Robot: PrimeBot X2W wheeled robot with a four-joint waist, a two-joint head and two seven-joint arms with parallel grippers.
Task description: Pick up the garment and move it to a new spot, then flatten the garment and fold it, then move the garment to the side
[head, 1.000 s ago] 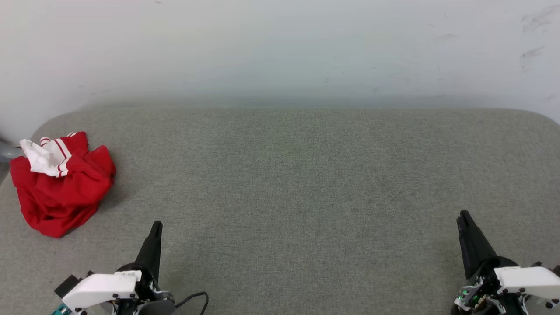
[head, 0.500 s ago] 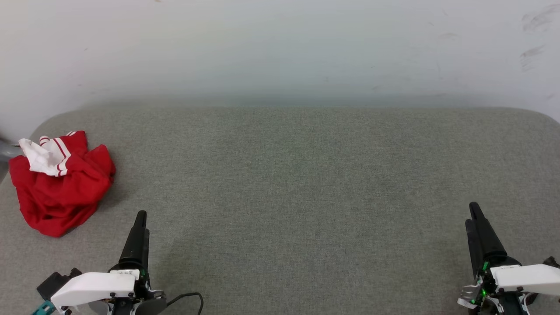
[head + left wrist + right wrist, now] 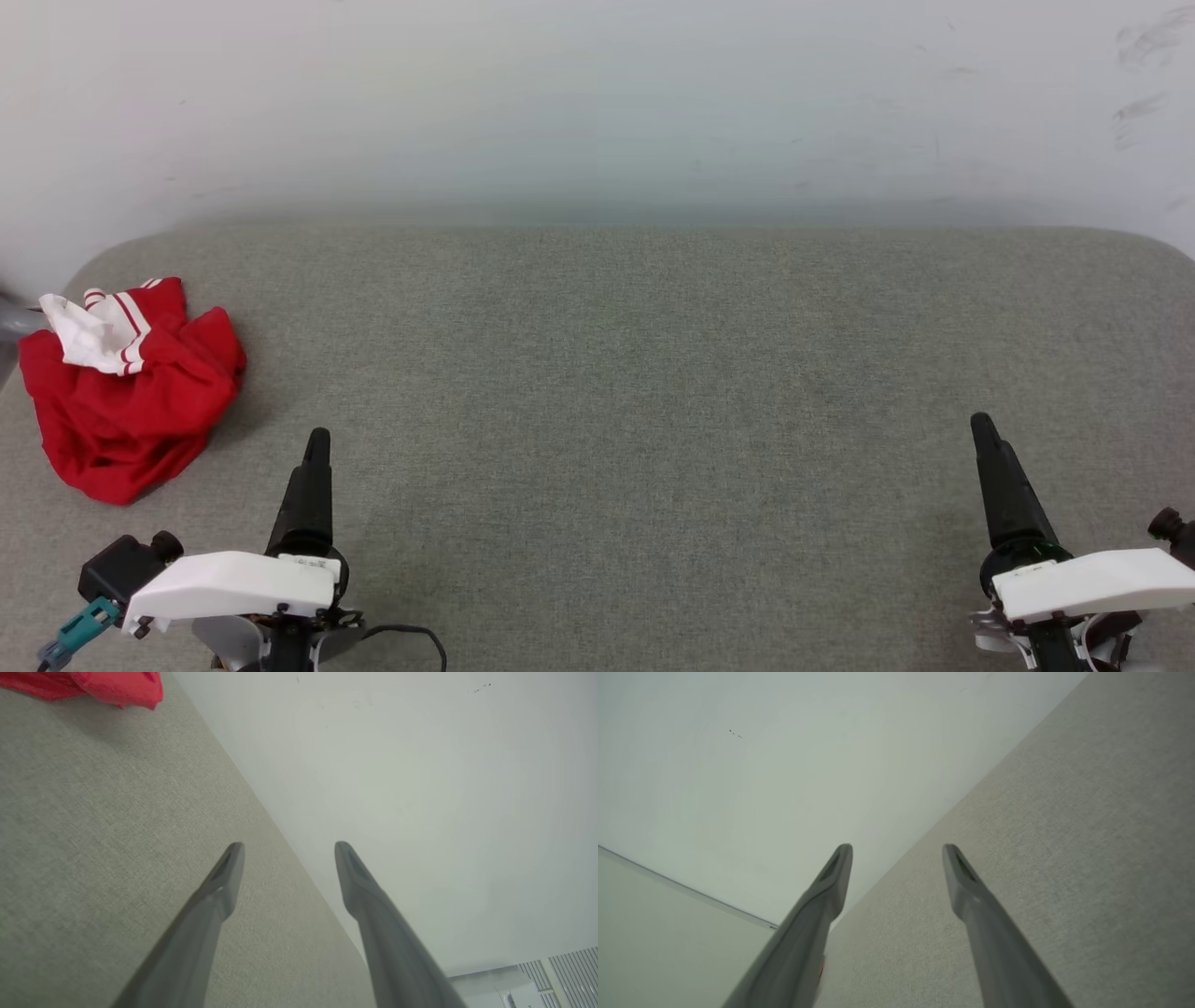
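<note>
Both jaws newly opened, empty, crumpled garment point(image 3: 131, 411) apart, left of left jaws

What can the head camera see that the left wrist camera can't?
Head view adds: the right gripper, the whole crumpled garment with its white striped sleeve. Left wrist view adds: the open gap between the left gripper's fingers, a slatted grille. Shared: that gripper, red garment fabric, the grey padded surface, the white wall.
</note>
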